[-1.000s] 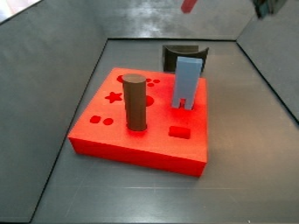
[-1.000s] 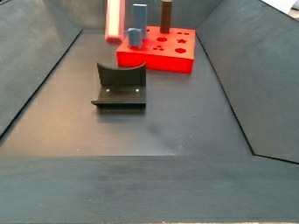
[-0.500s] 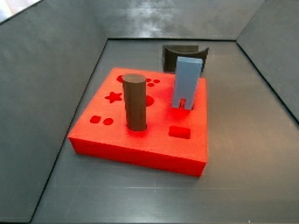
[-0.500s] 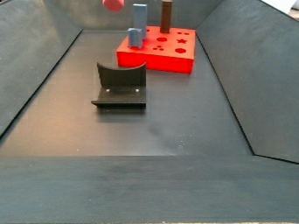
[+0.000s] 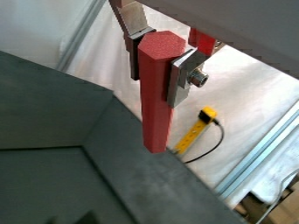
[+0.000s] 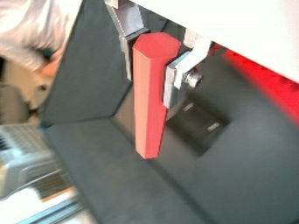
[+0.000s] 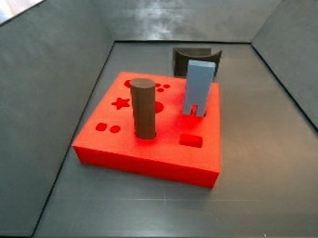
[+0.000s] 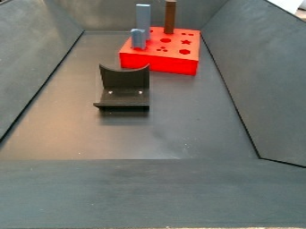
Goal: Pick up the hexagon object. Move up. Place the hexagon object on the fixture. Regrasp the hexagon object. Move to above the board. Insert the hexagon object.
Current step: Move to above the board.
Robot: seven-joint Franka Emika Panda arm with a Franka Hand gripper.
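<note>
Dark grey walls slope down to a flat dark floor [image 8: 167, 125], and in both side views the arm is out of frame. On that floor the fixture [image 8: 123, 88] stands bare, its curved notch holding nothing, and just beyond the fixture lies the board [image 7: 155, 130], with a dark brown cylinder [image 7: 144, 109] and a light blue block [image 7: 200, 91] standing upright in it; a square hole [image 7: 191, 140] and the star and round holes nearest the cylinder are open. In both wrist views the hexagon object [image 5: 159, 92] hangs down lengthwise from the gripper [image 5: 162, 54], whose silver fingers [image 5: 184, 76] are clamped on its upper end, one plate on each side, the rest of the bar free below them. So the pick-up looks done and the lift well advanced: the bar is carried high, well above the fixture and clear of the bin. Placing it on the fixture, the regrasp, the move over the board and the insertion all remain, by my reading. A wrist view shows the gripper [image 6: 155, 58] tilted about halfway between straight down and level over the bin's rim, with a dark shape that may be the fixture far beneath it.
</note>
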